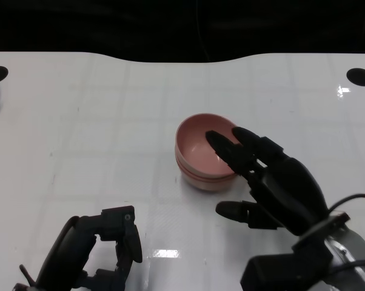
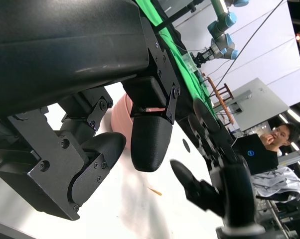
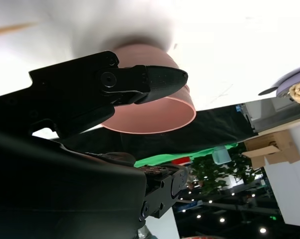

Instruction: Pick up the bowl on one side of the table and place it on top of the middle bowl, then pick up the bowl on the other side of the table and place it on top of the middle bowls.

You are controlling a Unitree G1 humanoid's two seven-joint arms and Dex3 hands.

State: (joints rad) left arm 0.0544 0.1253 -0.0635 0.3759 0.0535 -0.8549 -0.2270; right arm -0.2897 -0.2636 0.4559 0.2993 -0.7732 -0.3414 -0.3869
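White glossy table (image 1: 110, 121), black round hole (image 1: 360, 76) at far right, seated person (image 2: 269, 149) beside it

Bright overhead light glares off the glossy white table (image 1: 110, 133); wrist views blur close up.

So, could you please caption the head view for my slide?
Right hand reaches over stacked pink bowls; left hand waits nearby.

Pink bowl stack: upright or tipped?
Upright. The pink bowl stack sits level on the table, rims up, right robot hand fingers over its rim.
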